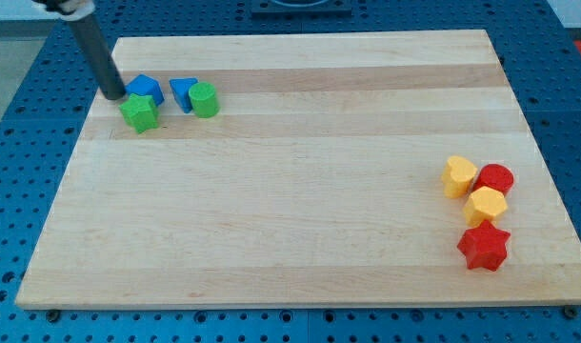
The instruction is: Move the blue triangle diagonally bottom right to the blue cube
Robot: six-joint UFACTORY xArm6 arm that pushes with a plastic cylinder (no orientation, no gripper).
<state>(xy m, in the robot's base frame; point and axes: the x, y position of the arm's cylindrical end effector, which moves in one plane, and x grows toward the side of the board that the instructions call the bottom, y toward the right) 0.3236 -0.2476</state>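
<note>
The blue cube [146, 90] sits near the view's top left of the wooden board [290, 191]. The blue triangle [182, 93] lies just to its right, a small gap between them. A green star [139, 113] touches the cube's lower edge. A green cylinder [204, 99] touches the triangle's right side. My tip [114, 94] is at the cube's left side, touching or almost touching it, just above the green star. The rod rises toward the view's top left.
At the view's right stands a cluster: a yellow block [459, 176], a red cylinder [495, 179], a yellow hexagon [485, 206] and a red star [484, 247]. The board lies on a blue perforated table [24, 124].
</note>
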